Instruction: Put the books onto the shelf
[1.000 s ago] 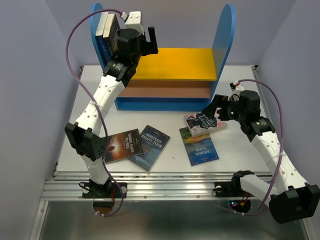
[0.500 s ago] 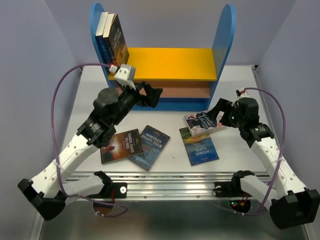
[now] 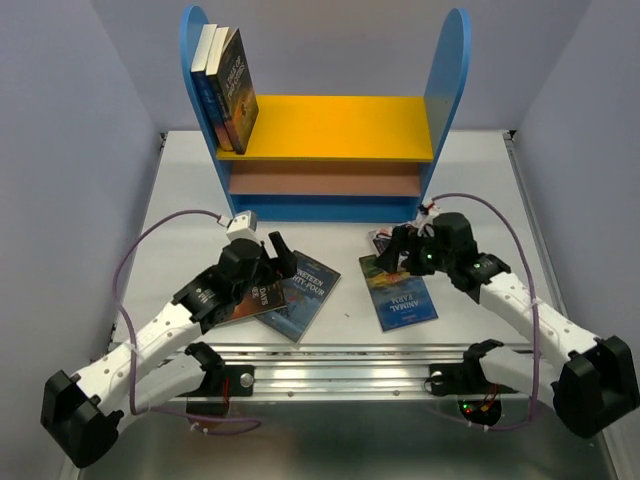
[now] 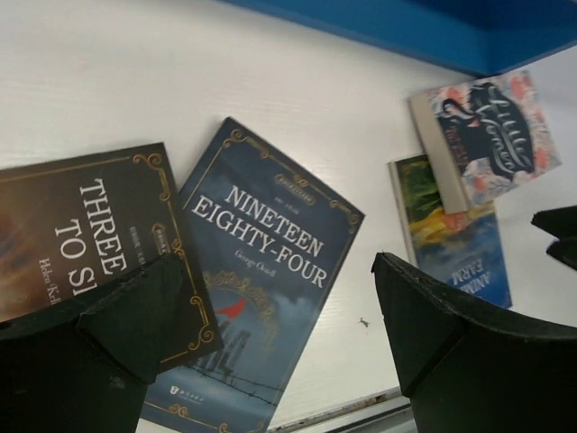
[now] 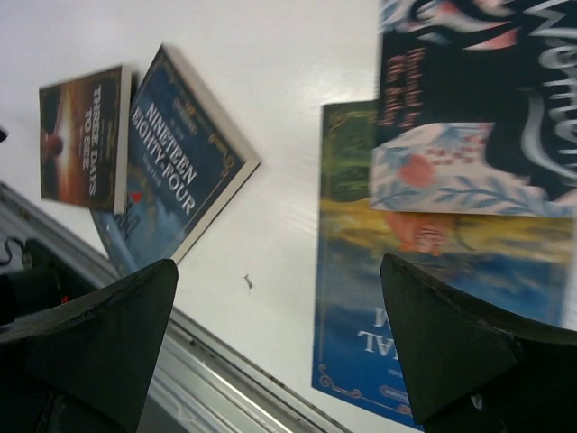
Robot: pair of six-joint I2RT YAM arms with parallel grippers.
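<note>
The shelf [image 3: 330,150] stands at the back, with two books [image 3: 228,85] upright at the left end of its yellow board. Flat on the table lie a brown book [image 4: 81,225], the dark blue Nineteen Eighty-Four [image 3: 305,295] [image 4: 261,262], the teal Animal Farm [image 3: 400,295] [image 5: 424,298] and a pinkish book [image 4: 491,126] [image 5: 478,108] overlapping it. My left gripper [image 3: 272,258] [image 4: 275,271] hovers open over the brown and dark blue books. My right gripper [image 3: 400,248] [image 5: 279,266] hangs open above the pinkish book and Animal Farm, holding nothing.
A metal rail [image 3: 330,365] runs along the table's near edge, just in front of the lying books. Pale walls close in the left, right and back. Purple cables [image 3: 150,250] loop from both arms. The shelf's blue base [image 4: 433,27] lies just beyond the books.
My left arm has swung down from the shelf's upper left to just over the brown and dark blue books. My right gripper has shifted left and lower over the pinkish book. Both stayed open.
</note>
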